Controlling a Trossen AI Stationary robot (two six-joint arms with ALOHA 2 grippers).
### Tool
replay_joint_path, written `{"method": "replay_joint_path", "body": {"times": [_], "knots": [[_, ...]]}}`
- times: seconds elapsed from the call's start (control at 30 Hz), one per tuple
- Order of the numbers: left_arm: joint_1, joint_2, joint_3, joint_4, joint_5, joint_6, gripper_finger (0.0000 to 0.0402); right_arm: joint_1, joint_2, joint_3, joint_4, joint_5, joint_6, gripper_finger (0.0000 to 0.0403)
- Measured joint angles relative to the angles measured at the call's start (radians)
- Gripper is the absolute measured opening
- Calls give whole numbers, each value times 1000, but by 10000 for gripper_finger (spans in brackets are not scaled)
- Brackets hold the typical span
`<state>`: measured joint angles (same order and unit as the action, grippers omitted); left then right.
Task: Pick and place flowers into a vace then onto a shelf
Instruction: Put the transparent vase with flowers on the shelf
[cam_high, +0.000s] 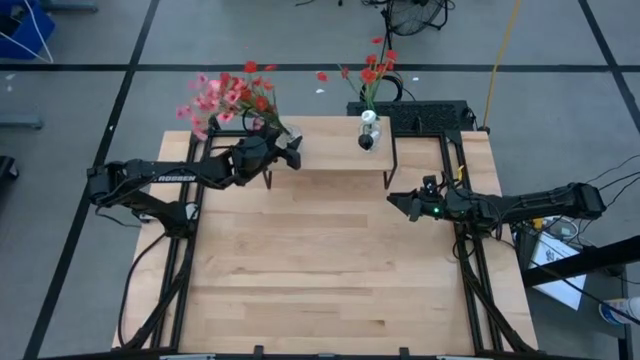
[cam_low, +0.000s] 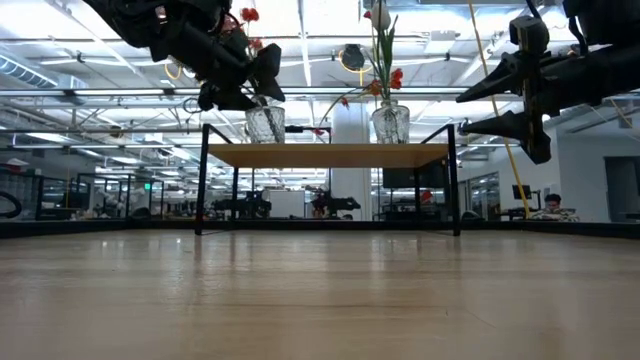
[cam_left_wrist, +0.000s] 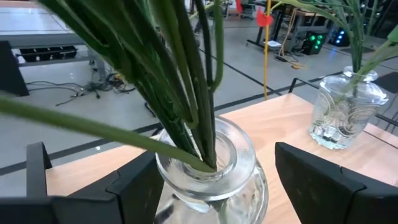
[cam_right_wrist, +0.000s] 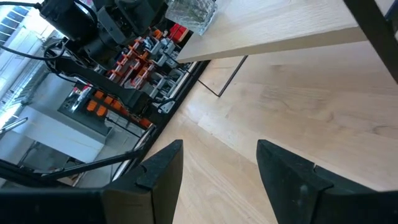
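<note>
- Okay, left pincer (cam_high: 292, 150) sits upper left of centre in the high view, at the left end of the shelf (cam_high: 330, 150), fingers spread wide either side of the left vase (cam_left_wrist: 208, 171) and not gripping it.
- Left wrist view: both dark fingers (cam_left_wrist: 134, 186) stand clear of the glass, stems going down the neck between them.
- Vase with the pink and red flowers (cam_high: 225, 98) stands on the shelf top; low view shows its base on the board, upper left of frame.
- My read: the step in hand is letting go and leaving. I'd pull the left arm straight back and slightly up, keeping the fingers wide so they don't catch the glass shoulder or drag the stems.
- Risk, as I judge it: blossoms lean over the arm, so a sideways exit could tip the vase off the shelf edge.
- Right pincer (cam_high: 400, 203) hangs over the counter (cam_high: 330, 280) right of centre, just off the shelf's right end, fingers partly apart, holding nothing.
- Count: two vases on the shelf, second vase (cam_high: 368, 135) near the right end with a few red flowers (cam_high: 372, 68).
- Two arms, one shelf, two flower bunches; no loose stems on the counter that I can see.
</note>
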<state>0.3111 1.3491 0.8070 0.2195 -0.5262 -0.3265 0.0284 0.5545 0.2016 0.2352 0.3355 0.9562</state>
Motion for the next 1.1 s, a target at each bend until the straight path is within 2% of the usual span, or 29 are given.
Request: {"method": "replay_joint_path", "body": {"times": [0.43, 0.63, 0.87, 1.1], "knots": [[9, 0, 0, 51, -99, -15, 303, 0, 0, 0, 0, 0, -1, 196], [31, 0, 0, 61, -62, -45, 303, 0, 0, 0, 0, 1, 0, 196], [31, -2, 2, 70, 53, -26, 303, 0, 0, 0, 0, 1, 0, 196], [13, -3, 3, 47, 26, -42, 303, 0, 0, 0, 0, 2, -1, 196]]}}
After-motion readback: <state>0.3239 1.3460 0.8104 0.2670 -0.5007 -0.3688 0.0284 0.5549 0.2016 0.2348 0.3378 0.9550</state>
